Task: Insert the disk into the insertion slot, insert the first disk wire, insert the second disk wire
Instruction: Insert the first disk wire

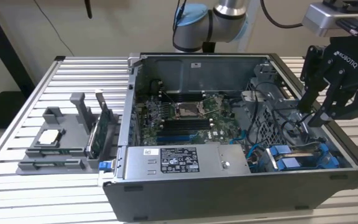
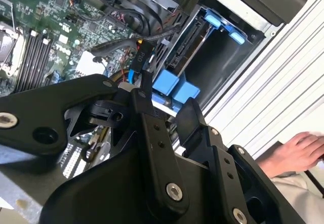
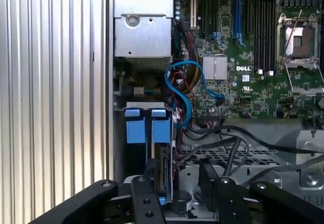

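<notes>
Disk (image 3: 164, 169) sits edge-on in insertion slot (image 2: 217, 67); gripper (image 1: 311, 116) vertical above slot, claw released, empty.

A silver metal counter (image 1: 79, 77) made of long parallel ribbed slats carries everything here. A large dark grey metal computer case (image 1: 229, 198) lies on its side on the slats with its open face up. It takes up the middle and the exterior view's right, and its near wall sits well back from the counter's near edge. Just beside it, on the exterior view's left, a grey plastic holder block (image 1: 54, 161) with upright posts and shallow pockets rests flat on the slats. Bare slats show behind and further left of this block. In both wrist views the ribbed counter (image 3: 50, 107) (image 2: 283, 77) runs along the case's outer wall.
</notes>
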Robot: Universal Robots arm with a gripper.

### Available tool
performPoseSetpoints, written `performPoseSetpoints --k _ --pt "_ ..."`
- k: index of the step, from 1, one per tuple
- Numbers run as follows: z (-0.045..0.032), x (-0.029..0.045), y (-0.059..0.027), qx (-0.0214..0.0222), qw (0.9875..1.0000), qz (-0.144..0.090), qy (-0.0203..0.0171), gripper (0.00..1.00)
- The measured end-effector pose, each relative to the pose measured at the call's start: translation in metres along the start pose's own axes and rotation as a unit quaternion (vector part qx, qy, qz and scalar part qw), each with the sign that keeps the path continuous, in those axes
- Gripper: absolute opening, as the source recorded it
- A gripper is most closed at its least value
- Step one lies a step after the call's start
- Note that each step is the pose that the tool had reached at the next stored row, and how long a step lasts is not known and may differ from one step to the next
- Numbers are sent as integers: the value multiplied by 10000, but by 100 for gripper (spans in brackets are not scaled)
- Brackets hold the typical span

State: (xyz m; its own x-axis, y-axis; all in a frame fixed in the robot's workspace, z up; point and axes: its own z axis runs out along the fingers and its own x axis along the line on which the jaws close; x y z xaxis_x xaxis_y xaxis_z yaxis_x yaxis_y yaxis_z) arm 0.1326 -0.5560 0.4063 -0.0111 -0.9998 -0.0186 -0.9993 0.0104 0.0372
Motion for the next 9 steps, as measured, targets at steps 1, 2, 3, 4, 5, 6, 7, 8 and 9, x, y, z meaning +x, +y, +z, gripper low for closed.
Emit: performPoseSetpoints --k 1,2,3,4,5,6,7,8,9 --pt "0 -4 -1 0 10000 -1 0 47" --pt "0 -9 -3 1 10000 -2 0 47" --pt "1 -14 -4 1 10000 -3 0 47" --pt "1 -20 -5 2 10000 -5 0 47" --pt "2 -27 -7 2 10000 -6 0 47" --pt "3 -36 -9 2 10000 -8 0 47" --pt "3 -43 -10 2 10000 -9 0 47" --pt "4 -49 -11 3 10000 -10 0 47" --pt "5 -51 -12 4 10000 -13 0 47"
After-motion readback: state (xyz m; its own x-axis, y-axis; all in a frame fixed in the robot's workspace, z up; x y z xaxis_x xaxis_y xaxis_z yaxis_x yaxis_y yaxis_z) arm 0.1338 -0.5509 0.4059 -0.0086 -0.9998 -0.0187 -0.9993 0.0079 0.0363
